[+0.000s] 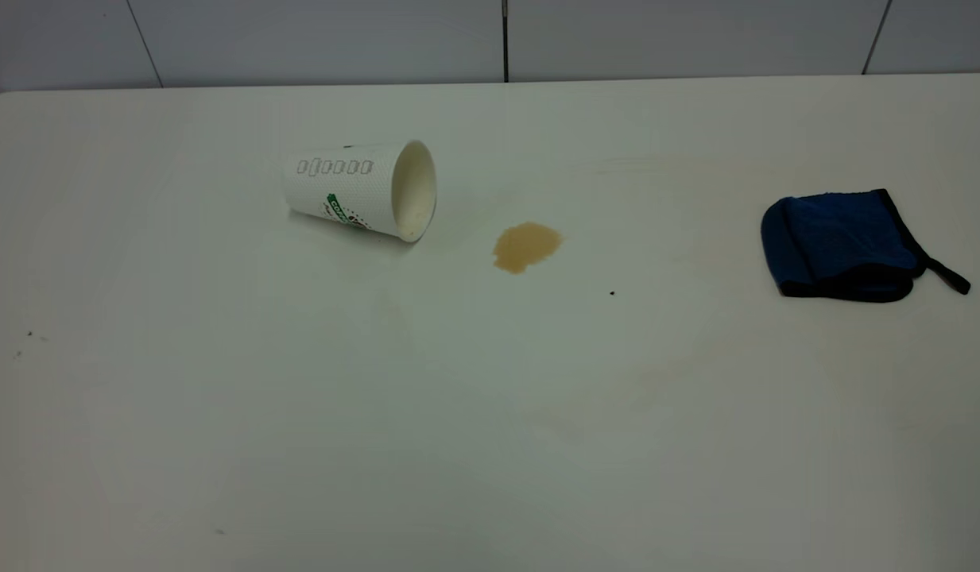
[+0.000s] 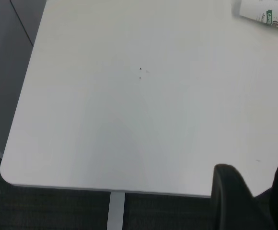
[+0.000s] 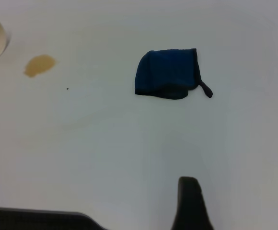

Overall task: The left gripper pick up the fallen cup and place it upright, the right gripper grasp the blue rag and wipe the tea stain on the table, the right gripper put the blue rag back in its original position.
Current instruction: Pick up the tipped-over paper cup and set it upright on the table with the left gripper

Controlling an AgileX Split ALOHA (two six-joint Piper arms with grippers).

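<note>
White counter (image 1: 490, 445) pretty much fills the whole outside view, with gray wall panels (image 1: 315, 36) behind its far edge. No arms show up in that shot at all.

Over on the left and toward the far side, the cup (image 1: 361, 191) is lying on its side, mouth pointing right, green logo facing the near side. Just to the right of the mouth, a bit nearer, sits the tea stain (image 1: 525, 246), a tan blotch not touching the cup. A tiny black speck (image 1: 612, 293) is right of the stain and slightly nearer.

Well apart from all that, far over on the right, the blue rag (image 1: 843, 246) lies folded flat, its black loop strap (image 1: 949, 277) sticking out to the right.

The left gripper (image 2: 261, 201) only peeks into its own wrist cam, 2 dark fingers with a gap between them, so the jaws look spread and hold nothing. It hangs by the counter's near edge, cup well away from it.

The right gripper (image 3: 191, 203) shows just 1 dark finger in its wrist cam, near side of the rag and well apart from it. Can't tell how its jaws stand.
</note>
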